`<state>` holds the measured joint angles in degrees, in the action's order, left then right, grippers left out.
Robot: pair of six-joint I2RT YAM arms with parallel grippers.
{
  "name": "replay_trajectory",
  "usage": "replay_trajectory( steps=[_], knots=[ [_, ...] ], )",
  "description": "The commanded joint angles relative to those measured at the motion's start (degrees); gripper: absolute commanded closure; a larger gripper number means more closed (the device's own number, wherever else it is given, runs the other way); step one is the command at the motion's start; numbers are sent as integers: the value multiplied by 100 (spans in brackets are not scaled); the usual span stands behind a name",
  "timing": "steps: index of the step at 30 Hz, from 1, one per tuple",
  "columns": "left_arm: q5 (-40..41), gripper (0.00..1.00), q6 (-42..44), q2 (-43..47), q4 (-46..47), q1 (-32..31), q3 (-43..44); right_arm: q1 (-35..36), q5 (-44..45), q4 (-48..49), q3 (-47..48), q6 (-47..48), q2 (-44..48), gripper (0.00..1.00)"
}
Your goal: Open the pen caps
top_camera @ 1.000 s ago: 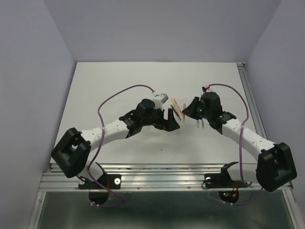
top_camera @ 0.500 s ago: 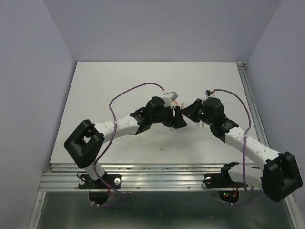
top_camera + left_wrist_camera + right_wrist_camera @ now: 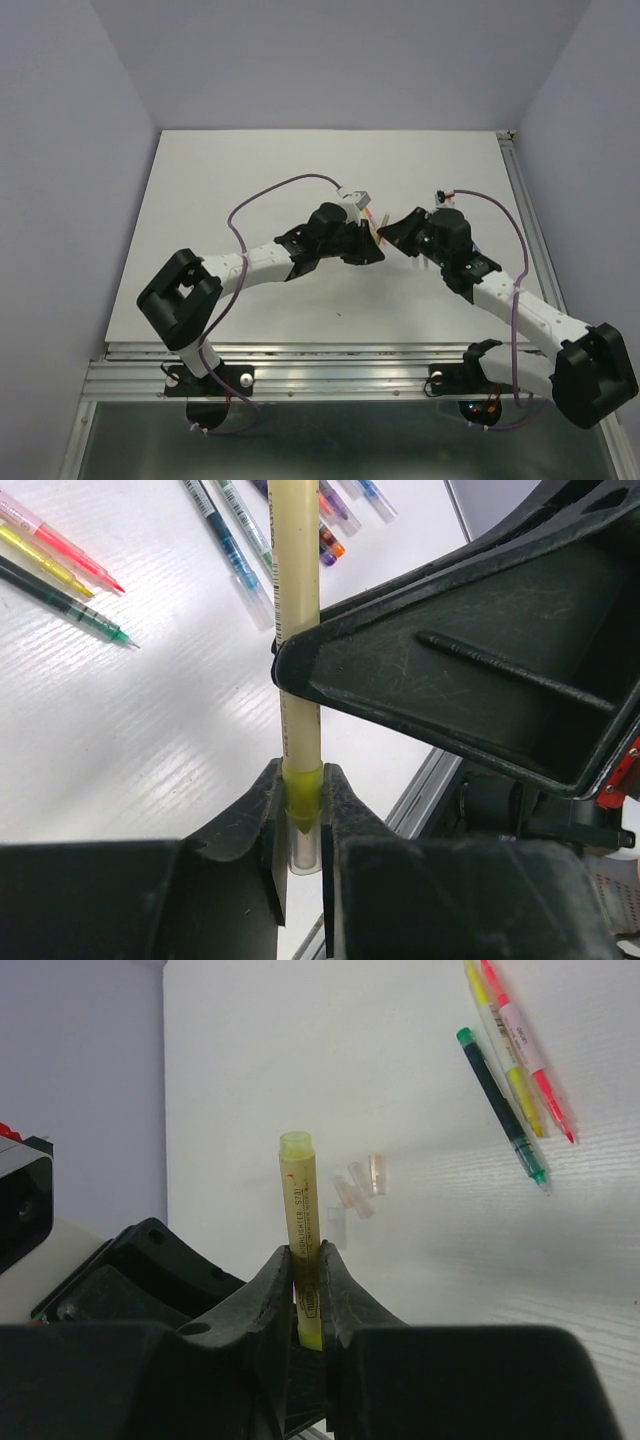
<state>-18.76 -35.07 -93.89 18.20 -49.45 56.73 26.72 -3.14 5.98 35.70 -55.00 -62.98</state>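
Both arms are meeting over the middle of the white table [image 3: 250, 180], nose to nose, and there is one yellow pen [image 3: 298, 580] strung between them.

The left gripper [image 3: 303, 805] is pinching down narrow. Its two black fingers [image 3: 255, 825] are pressing on either side of the clear pen cap [image 3: 305, 845], the little tube sitting over the pen's bright yellow tip. The cap is seated on the tip, with the fingers gripping it right at the collar.

The right gripper [image 3: 308, 1285] is clamping the same pen further along the barrel. From its own wrist camera the fingers [image 3: 270, 1290] are squeezing the printed yellow shaft, with the blunt back end of the pen sticking out beyond them. In the left wrist view the right gripper's black body is filling the right half of the picture, just above the left fingers and close to them, though whether the two are touching I cannot tell.

Down on the table, four loose caps [image 3: 360, 1188] are lying close together, pale and pinkish. Well off to one side, a green pen [image 3: 500, 1105], a yellow one [image 3: 503, 1055] and a pink one [image 3: 530, 1055] are lying side by side, and the left wrist view is catching more pens [image 3: 235, 545] at the top of its picture.
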Motion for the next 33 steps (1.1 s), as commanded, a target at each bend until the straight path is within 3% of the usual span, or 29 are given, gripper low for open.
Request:
replay_trajectory(
  steps=[1, 7, 10, 18, 21, 24, 29, 33],
  knots=[
    [154, 100, 53, 590, 88, -99, -362, 44, 752, 211, 24, 33, 128, 99],
    [75, 100, -421, 1460, 17, -503, -1364, -26, 2927, -307, 691, 753, -275, 99],
    [267, 100, -667, 1847, -17, -846, -1734, -245, 3388, -326, 1254, 1096, -792, 99],
    [1013, 100, -844, 2349, -719, -944, -2079, -598, 2364, -158, 1896, 1789, -1603, 99],
    [1664, 100, -818, 2279, -1607, -637, -1745, -598, 384, -62, 1879, 2721, -1901, 99],
    [2041, 100, -703, 2226, -2100, 48, -1674, -432, -388, -219, 1861, 3556, -2270, 99],
    [2937, 98, -659, 1911, -2697, 972, -1402, 332, 461, -861, 2195, 4699, -2929, 99],
    [3081, 98, -642, 1262, -2944, 1508, -1077, 466, 736, -1124, 2564, 4867, -3413, 98]
  ],
)
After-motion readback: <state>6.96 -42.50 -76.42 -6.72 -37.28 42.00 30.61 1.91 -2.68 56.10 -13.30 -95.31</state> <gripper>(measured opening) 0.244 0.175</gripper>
